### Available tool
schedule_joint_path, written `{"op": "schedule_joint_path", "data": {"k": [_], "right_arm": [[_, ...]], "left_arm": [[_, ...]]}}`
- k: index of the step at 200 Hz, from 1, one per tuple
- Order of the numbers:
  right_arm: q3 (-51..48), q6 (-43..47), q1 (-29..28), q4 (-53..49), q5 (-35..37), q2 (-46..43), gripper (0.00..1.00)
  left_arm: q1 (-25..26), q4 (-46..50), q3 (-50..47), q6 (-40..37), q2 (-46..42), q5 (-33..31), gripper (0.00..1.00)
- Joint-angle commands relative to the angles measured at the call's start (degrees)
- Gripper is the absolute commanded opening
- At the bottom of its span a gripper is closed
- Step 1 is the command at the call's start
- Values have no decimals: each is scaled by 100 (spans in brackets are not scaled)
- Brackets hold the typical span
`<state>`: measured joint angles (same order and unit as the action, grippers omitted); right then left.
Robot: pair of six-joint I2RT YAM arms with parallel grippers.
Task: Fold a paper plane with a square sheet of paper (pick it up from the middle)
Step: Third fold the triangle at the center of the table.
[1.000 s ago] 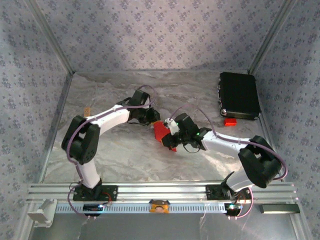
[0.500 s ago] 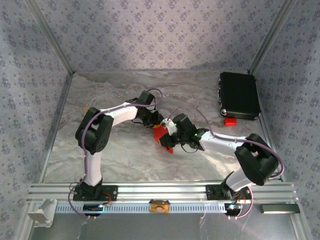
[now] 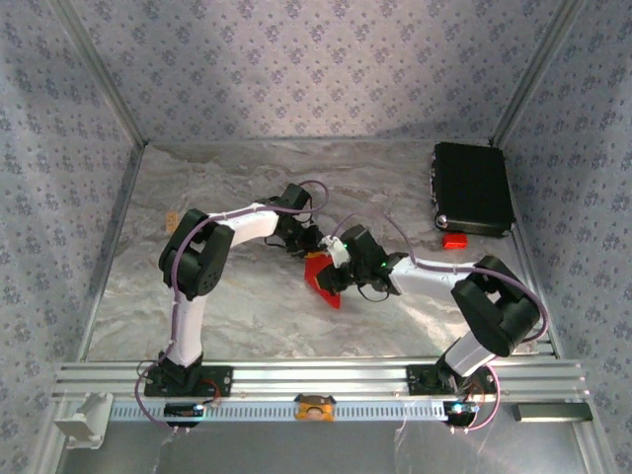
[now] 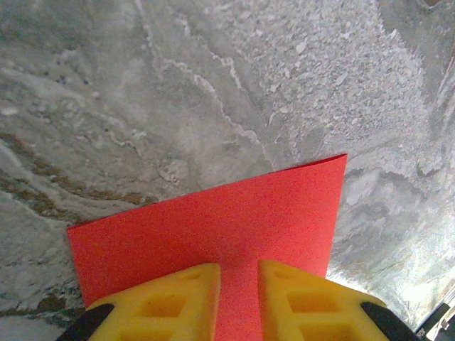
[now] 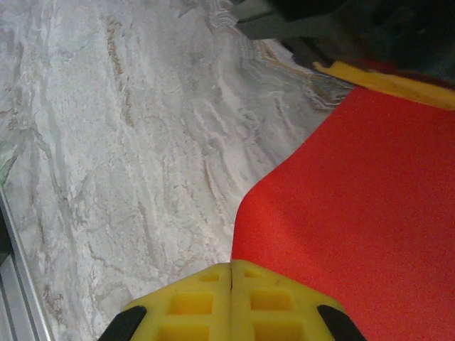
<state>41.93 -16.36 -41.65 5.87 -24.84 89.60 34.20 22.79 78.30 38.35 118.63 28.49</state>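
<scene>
Two claws meet at one sheet: left claw [image 4: 239, 273], fingers slightly apart over the square sheet of paper [image 4: 213, 220] bowed above the middle of the table [image 4: 142, 106]; right claw [image 5: 232, 273] shut on its other edge, so an uneven pull could tear it or crease it askew.

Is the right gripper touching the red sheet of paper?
Touching. In the right wrist view the right gripper pinches the edge of the square sheet of paper.
</scene>
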Motion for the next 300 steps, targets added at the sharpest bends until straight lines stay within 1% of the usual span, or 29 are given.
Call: {"op": "schedule_joint_path", "data": {"k": [1,33,56,119,161,254,300], "right_arm": [[-48,164,171,29,67,21,0],[-106,221,371,28,32,100,0],[-200,221,453,106,142,114,0],[-374,151,474,92,224,130,0],[-480,75,495,220,505,160,0],[-305,252,572,253,392,430,0],[-305,273,582,261,364,357,0]], "left_arm": [[69,429,2,-117,237,-288,22],[65,429,1,-96,222,-300,22],[67,430,-15,-73,183,-317,22],[72,378,-70,-4,91,-353,21],[68,386,-69,-7,90,-363,21],[75,366,-88,40,95,-364,21],[83,373,-87,41,106,-368,21]]}}
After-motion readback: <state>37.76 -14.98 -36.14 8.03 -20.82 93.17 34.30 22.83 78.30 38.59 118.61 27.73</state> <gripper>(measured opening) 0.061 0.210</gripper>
